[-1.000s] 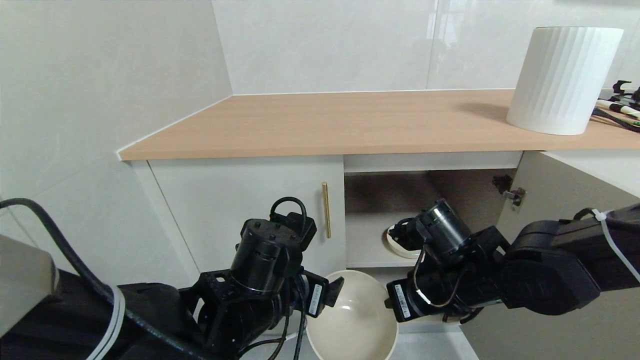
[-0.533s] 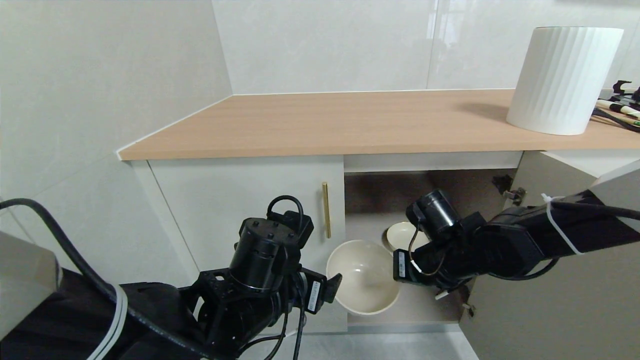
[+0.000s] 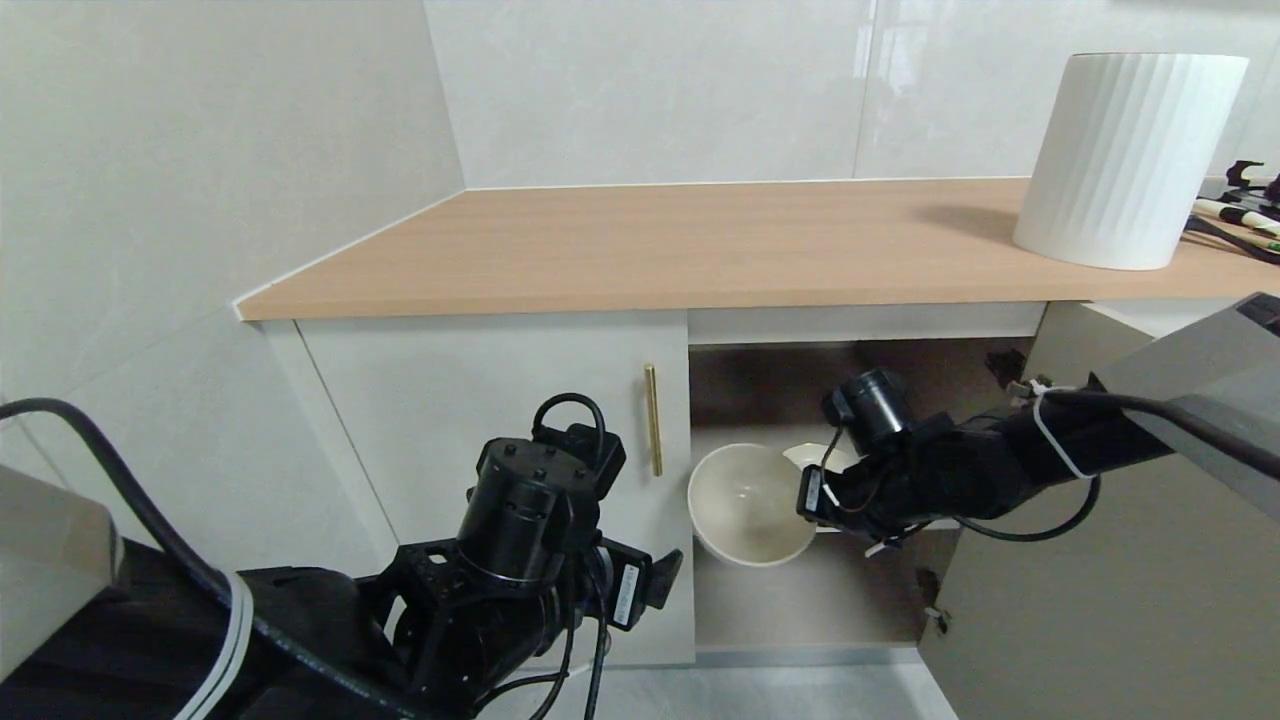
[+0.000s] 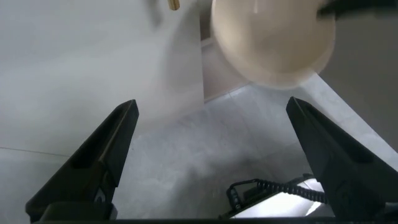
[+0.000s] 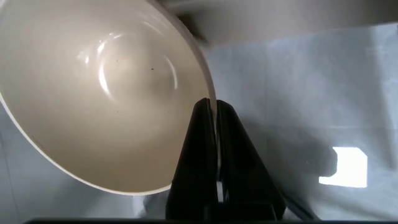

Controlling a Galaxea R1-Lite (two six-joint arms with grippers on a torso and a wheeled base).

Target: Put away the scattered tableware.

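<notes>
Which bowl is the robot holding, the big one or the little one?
The big bowl, pinched at its rim by the right end effector. The little bowl sits behind it inside the cabinet.

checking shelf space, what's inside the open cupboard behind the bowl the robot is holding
Inside the cupboard, a smaller pale dish sits behind the bowl, which the right gripper pinches by the rim. The bowl and gripper cover most of that dish.

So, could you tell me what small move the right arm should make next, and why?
Probably ease the right gripper forward and down to set the bowl onto the smaller bowl. The bowl is pinched by its rim, tilted, at the open cabinet's mouth, apparently not resting yet.
</notes>
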